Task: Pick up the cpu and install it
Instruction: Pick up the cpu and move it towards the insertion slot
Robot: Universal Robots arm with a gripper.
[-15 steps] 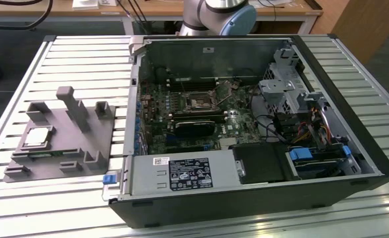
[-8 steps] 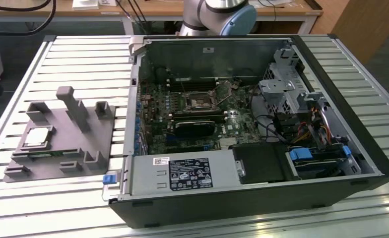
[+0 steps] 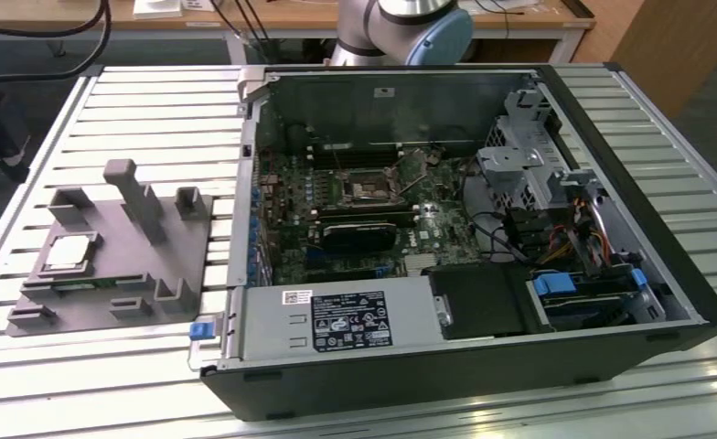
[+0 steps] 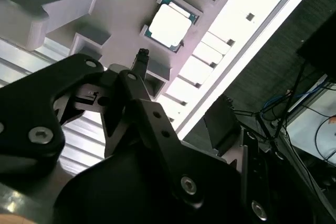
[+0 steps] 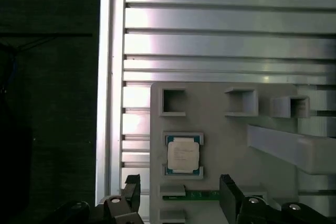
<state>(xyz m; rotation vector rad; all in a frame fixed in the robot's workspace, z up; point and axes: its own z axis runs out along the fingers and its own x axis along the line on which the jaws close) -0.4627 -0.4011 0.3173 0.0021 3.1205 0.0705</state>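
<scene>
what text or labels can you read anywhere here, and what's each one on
No text can be read.
Small flat silvery-grey square cpu in the grey plastic tray: faint print on top, too small to read.
Large white label on the silver metal power supply box: too blurred to read.
Small white sticker inside the black computer case: unreadable.

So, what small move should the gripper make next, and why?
Probably lower the gripper toward the chip, keeping it centred between the fingers. In the first wrist view the gripper is open and empty, and the chip lies untouched in its pocket on the grey tray.
</scene>
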